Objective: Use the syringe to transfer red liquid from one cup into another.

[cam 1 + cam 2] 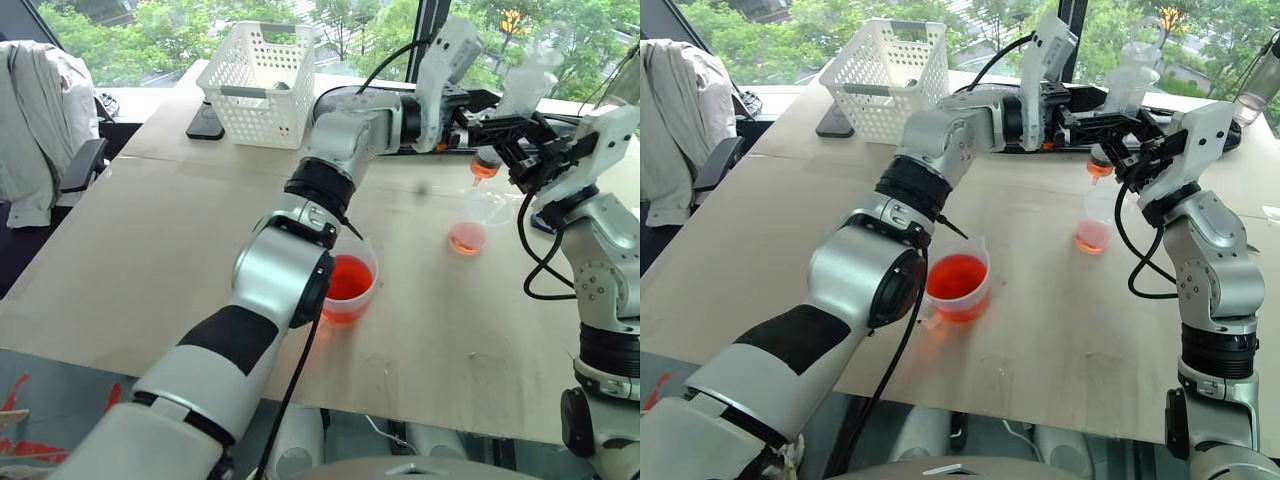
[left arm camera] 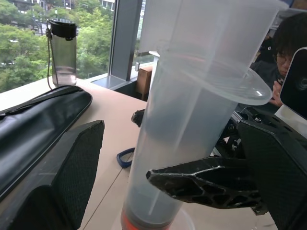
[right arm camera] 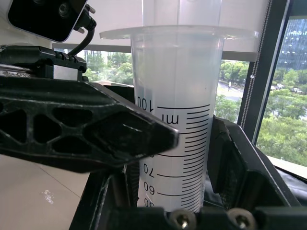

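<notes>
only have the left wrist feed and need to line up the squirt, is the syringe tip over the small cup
Observer: It looks so. The right gripper holds the syringe upright, tip just above the small cup.
Operator: anything in that cup yet
Observer: A shallow layer of red liquid at the bottom.
Operator: where's the big cup
Observer: The measuring cup stands nearer the robot, holding more red liquid.

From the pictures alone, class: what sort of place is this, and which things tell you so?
Probably an office or lab room upstairs. A big worktable stands by tall windows with treetops outside, a jacket hangs on a chair, and a basket sits on the table.
</notes>
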Available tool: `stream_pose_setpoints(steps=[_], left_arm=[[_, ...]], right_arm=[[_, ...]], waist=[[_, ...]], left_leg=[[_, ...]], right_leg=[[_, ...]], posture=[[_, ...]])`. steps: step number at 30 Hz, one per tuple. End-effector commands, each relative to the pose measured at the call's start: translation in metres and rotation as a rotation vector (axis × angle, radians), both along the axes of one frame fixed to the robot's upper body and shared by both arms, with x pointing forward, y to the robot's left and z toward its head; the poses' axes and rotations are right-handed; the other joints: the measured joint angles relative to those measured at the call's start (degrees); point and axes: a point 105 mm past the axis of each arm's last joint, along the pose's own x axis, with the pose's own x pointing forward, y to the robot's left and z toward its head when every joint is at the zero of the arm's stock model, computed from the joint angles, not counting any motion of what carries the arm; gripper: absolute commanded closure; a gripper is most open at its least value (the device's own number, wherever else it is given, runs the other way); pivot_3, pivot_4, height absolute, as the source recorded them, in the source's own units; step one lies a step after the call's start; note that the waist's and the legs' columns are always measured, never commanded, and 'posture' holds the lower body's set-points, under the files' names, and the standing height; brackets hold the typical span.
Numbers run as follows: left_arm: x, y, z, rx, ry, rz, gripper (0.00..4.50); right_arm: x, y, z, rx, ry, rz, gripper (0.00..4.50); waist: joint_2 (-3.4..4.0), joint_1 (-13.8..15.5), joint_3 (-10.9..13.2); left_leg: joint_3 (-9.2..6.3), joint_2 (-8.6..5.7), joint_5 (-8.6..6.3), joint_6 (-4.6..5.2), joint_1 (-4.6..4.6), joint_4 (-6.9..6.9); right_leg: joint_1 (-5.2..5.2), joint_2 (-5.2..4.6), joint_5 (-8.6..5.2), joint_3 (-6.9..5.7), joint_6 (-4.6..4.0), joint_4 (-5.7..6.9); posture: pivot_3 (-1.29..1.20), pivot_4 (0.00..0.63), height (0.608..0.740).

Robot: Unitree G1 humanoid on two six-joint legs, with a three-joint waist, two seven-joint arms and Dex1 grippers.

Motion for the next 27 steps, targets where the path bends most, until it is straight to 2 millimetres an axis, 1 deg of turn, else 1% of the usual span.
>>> stream_pose_setpoints(steps=[1, 4, 10, 14, 19, 21, 23, 25, 27], left_arm=[[-0.006, -0.007, 0.016, -0.024, -0.06, -0.019, 0.0], [-0.006, -0.005, 0.019, -0.028, -0.073, -0.016, 0.0], [-0.004, 0.001, 0.021, -0.022, -0.091, -0.012, 0.0], [-0.004, 0.005, 0.023, -0.024, -0.104, -0.015, 0.0], [-0.011, 0.01, 0.035, -0.055, -0.125, -0.073, 0.0], [-0.012, 0.013, 0.042, -0.085, -0.132, -0.081, 0.0], [-0.013, 0.016, 0.048, -0.106, -0.128, -0.091, 0.52], [-0.016, 0.019, 0.051, -0.112, -0.146, -0.12, 1.27], [-0.017, 0.022, 0.056, -0.13, -0.16, -0.128, 1.33]], right_arm=[[-0.01, -0.003, 0.015, -0.002, -0.074, -0.02, 2.99], [-0.01, -0.009, 0.01, 0.011, -0.051, -0.044, 2.99], [-0.01, -0.015, 0.004, 0.01, -0.029, -0.078, 2.99], [-0.01, -0.019, 0.004, 0.019, -0.029, -0.099, 2.99], [-0.01, -0.02, -0.001, 0.011, -0.02, -0.109, 2.99], [-0.01, -0.018, -0.003, 0.006, -0.018, -0.102, 2.99], [-0.01, -0.017, -0.004, 0.006, -0.019, -0.094, 2.99], [-0.009, -0.017, -0.005, 0.001, -0.02, -0.085, 2.99], [-0.009, -0.018, -0.005, -0.006, -0.02, -0.081, 3.0]], waist=[[0.0, 0.0, 0.0], [0.0, 0.0, 0.0], [0.0, -0.1, 0.0], [0.0, -0.1, 0.0], [0.0, -0.1, 0.0], [0.01, -0.1, 0.0], [0.01, -0.1, 0.0], [0.01, -0.1, 0.0], [0.01, -0.1, 0.0]], left_leg=[[0.0, 0.0, 0.0, 0.0, 0.0, 0.0], [-0.01, 0.0, 0.0, 0.0, 0.0, 0.0], [-0.02, 0.0, 0.0, 0.0, 0.0, 0.0], [-0.03, 0.0, 0.0, 0.0, 0.0, 0.0], [-0.03, 0.0, 0.0, 0.0, 0.0, 0.0], [-0.03, 0.0, 0.0, 0.0, 0.0, 0.0], [-0.03, 0.0, 0.0, 0.0, 0.0, 0.01], [-0.04, 0.0, 0.0, 0.0, 0.0, 0.01], [-0.04, 0.0, 0.0, 0.0, 0.0, 0.01]], right_leg=[[0.0, 0.0, 0.0, 0.0, 0.0, 0.0], [0.0, 0.0, 0.0, 0.0, 0.0, 0.0], [0.0, 0.0, 0.0, 0.0, 0.0, 0.02], [0.0, 0.0, 0.0, -0.01, 0.0, 0.03], [0.0, 0.0, 0.0, -0.01, 0.0, 0.03], [0.0, 0.0, 0.0, -0.02, 0.0, 0.03], [0.0, 0.0, 0.0, -0.02, 0.0, 0.04], [0.0, 0.0, 0.0, -0.01, 0.0, 0.04], [0.0, 0.0, 0.0, -0.02, 0.0, 0.05]], posture=[[0.0, 0.15, 0.724], [0.0, 0.15, 0.724], [0.0, 0.15, 0.724], [0.0, 0.15, 0.724], [0.0, 0.15, 0.724], [0.0, 0.15, 0.724], [0.0, 0.15, 0.724], [0.0, 0.15, 0.724], [0.0, 0.15, 0.724]])
